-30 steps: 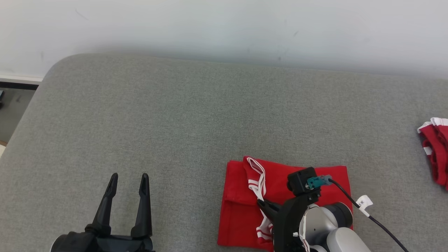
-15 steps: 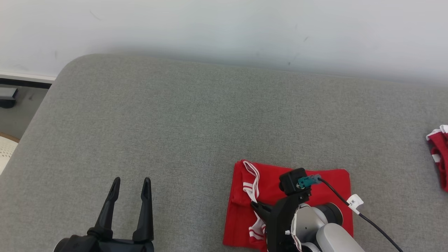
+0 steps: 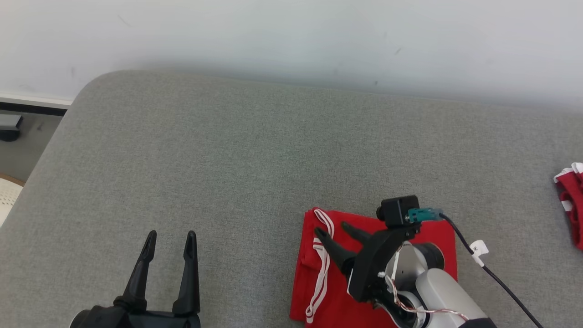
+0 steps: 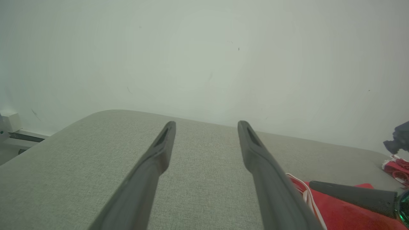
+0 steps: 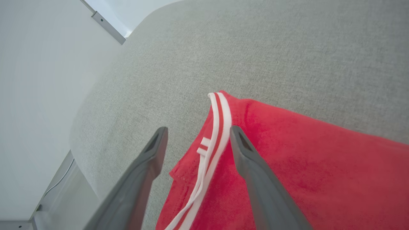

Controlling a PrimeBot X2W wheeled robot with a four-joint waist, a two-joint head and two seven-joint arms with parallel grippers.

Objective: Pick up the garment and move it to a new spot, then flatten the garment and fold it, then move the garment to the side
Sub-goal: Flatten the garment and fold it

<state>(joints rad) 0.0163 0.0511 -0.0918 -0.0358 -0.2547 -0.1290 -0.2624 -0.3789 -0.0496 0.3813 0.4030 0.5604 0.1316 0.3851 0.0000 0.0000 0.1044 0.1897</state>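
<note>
At seven o'clock in the head view, the left claw (image 3: 171, 236) hangs with fingers apart, empty. At five o'clock the right claw (image 3: 331, 228) has just sprung open off the trim (image 3: 321, 269) it was pinching, so the fold looks laid and the move aside seems next. The garment (image 3: 337, 305) lies beneath it on the cushion (image 3: 255, 150), a flat red rectangle with the trim along its nine-o'clock edge. Another red piece (image 3: 571, 200) sits at three o'clock.

open room lies over the left and middle of the grey padded surface (image 3: 255, 150), while the red garment (image 3: 364, 220), the right hand (image 3: 330, 228) above it and another red cloth (image 3: 571, 200) crowd the right.
</note>
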